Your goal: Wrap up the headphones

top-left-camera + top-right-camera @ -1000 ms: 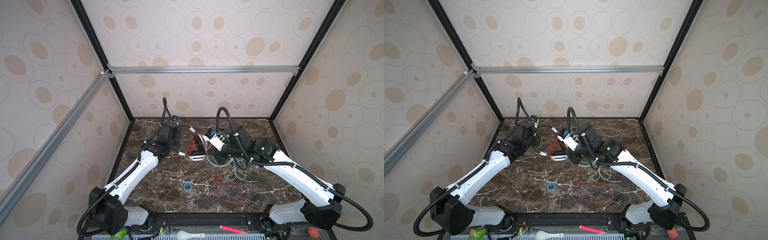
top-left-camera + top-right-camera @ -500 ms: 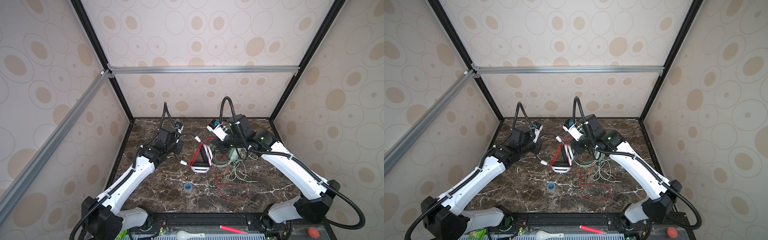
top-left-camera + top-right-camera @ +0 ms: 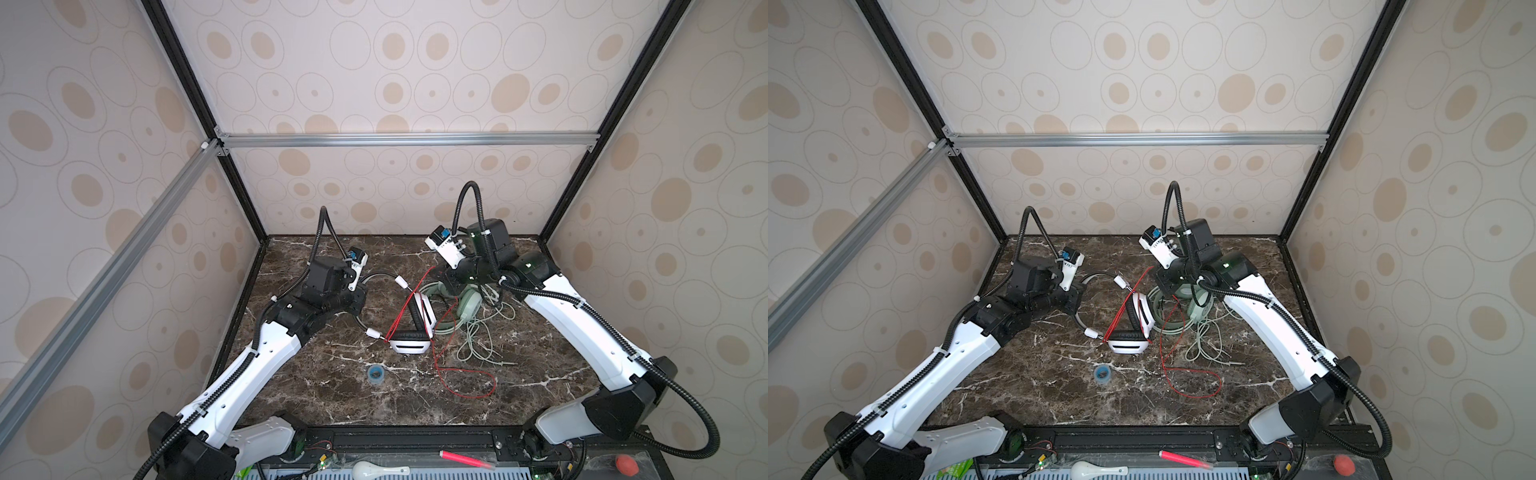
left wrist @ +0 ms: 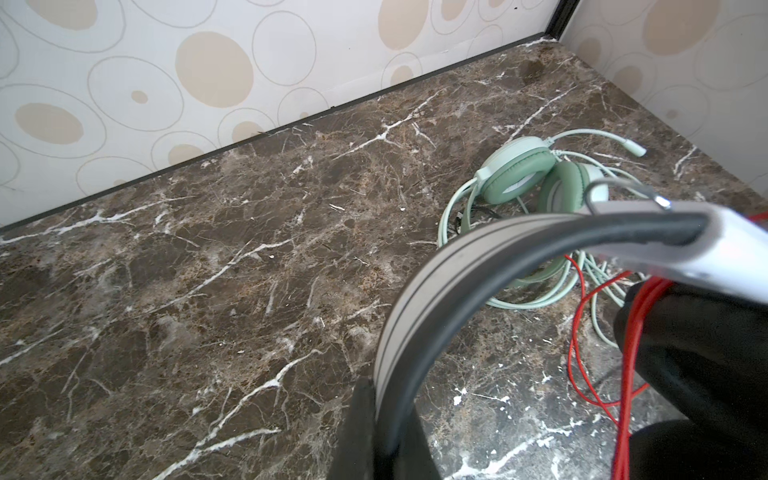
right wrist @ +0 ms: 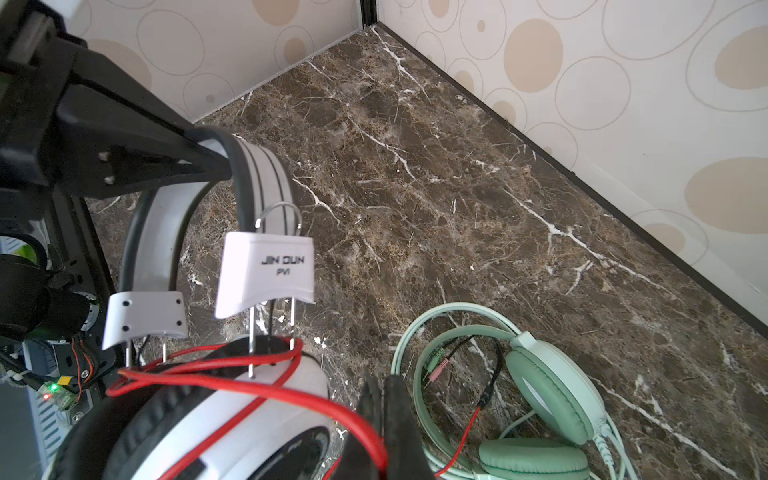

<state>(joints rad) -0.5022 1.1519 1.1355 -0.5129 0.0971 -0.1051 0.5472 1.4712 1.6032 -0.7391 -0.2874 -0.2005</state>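
Observation:
The white-and-black headphones (image 3: 412, 344) (image 3: 1128, 345) are in mid-table, one cup on the marble and the headband arching left. My left gripper (image 3: 360, 293) (image 3: 1076, 300) (image 4: 384, 399) is shut on that headband (image 4: 436, 282) (image 5: 266, 183). A thin red cord (image 3: 409, 305) (image 3: 1125, 307) (image 5: 311, 397) crosses the cups and runs up to my right gripper (image 3: 446, 283) (image 3: 1160, 286) (image 5: 382, 388), which is shut on it. The rest of the cord loops loosely toward the front. The mint-green headphones (image 3: 467, 309) (image 3: 1198, 308) (image 4: 515, 174) (image 5: 548, 390) lie flat under the right gripper.
The mint pair's pale cord (image 3: 478, 343) (image 3: 1204, 345) sprawls tangled to the front right. A small blue tape roll (image 3: 376, 372) (image 3: 1100, 372) sits near the front middle. Patterned walls close three sides. A pink marker (image 3: 461, 459) lies off the front edge.
The white-and-black headphones have slid toward the front and turned, carried by the left gripper. The right gripper has drawn back, and the red cord now runs straighter between cups and jaws.

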